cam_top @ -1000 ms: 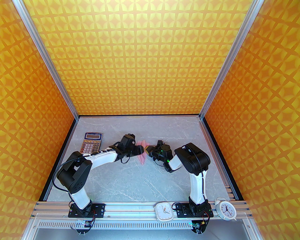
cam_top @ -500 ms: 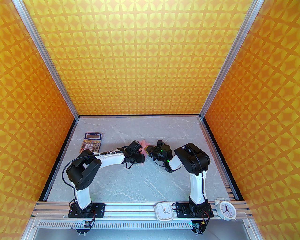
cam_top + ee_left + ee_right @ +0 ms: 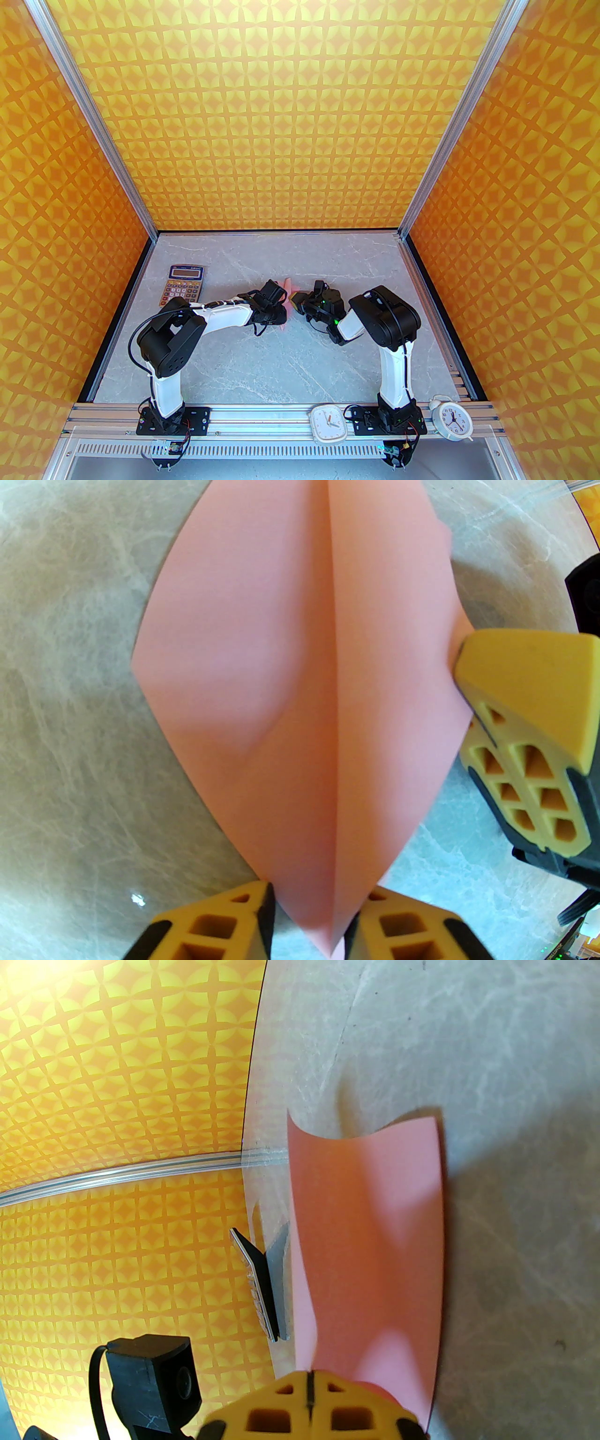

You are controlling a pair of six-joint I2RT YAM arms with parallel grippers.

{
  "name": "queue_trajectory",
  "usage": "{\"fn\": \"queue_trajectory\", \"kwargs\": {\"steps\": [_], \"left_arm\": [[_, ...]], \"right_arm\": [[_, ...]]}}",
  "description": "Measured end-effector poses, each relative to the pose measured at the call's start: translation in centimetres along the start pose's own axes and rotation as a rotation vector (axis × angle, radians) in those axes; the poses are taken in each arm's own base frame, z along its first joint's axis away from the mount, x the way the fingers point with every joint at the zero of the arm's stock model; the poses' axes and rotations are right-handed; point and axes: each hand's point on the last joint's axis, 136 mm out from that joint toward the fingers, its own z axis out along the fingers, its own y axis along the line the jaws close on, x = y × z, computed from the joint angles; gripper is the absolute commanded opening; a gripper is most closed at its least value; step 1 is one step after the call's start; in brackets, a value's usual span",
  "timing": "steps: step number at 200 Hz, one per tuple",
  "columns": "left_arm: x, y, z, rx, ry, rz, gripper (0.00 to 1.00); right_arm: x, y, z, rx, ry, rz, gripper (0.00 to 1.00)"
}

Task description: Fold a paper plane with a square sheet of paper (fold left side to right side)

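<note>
- I am watching the pink paper (image 3: 290, 691) lying on the table (image 3: 262, 365), about midway between the left and right edges and somewhat nearer the far edge. It is creased into a kite shape with a ridge running down its middle.
- The left claw (image 3: 313, 902) is standing partly open, its fingers (image 3: 220, 909) straddling the paper's near point without clamping it. If they are biting off-centre, I am risking a crooked or crumpled nose.
- The right claw (image 3: 309, 1384) is sitting fully shut, its tip touching the paper's right edge. I am not managing to tell whether it is pinching that edge or only pinning it. If that hold is slipping, the sheet is going to be swivelling under the fold.
- In the right wrist view one edge of the paper is curling up off the table and casting a shadow, so a flap springing open is worrying me.
- A soft dent is showing in the left flap, which is threatening to drag the next crease off-line.
- Both claws are working very near each other, so I am guarding against them colliding or tugging the thin paper apart.
</note>
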Motion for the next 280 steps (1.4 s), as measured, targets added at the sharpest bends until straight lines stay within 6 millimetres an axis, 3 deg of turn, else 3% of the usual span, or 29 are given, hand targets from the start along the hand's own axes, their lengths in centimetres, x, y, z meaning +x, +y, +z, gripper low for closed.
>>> {"fn": "queue_trajectory", "kwargs": {"steps": [44,91,117,152,198,244,280], "left_arm": [[0.1,0.0,0.0,-0.018,-0.003,0.018,0.27],[0.3,-0.6,0.0,-0.021,-0.012,0.053,0.42],[0.4,-0.8,0.0,-0.028,-0.02,0.069,0.41],[0.6,-0.5,-0.1,-0.056,-0.025,0.087,0.28],[0.8,-0.4,-0.1,-0.079,-0.032,0.101,0.3],[0.9,-0.6,-0.3,-0.08,-0.036,0.123,0.45],[0.2,-1.2,-2.3,-0.051,-0.061,0.123,0.45]], "right_arm": [[0.2,-0.3,0.0,0.038,0.018,-0.014,0.0],[0.3,0.4,0.6,0.077,0.055,-0.061,0.0],[0.3,0.2,0.6,0.104,0.069,-0.075,0.0],[0.0,-0.3,0.2,0.149,0.073,-0.092,0.0],[-0.6,0.3,-0.1,0.174,0.078,-0.135,0.0],[-0.6,-0.4,-0.2,0.219,0.094,-0.156,0.0],[-0.5,-1.0,-0.3,0.241,0.103,-0.157,0.0]]}}
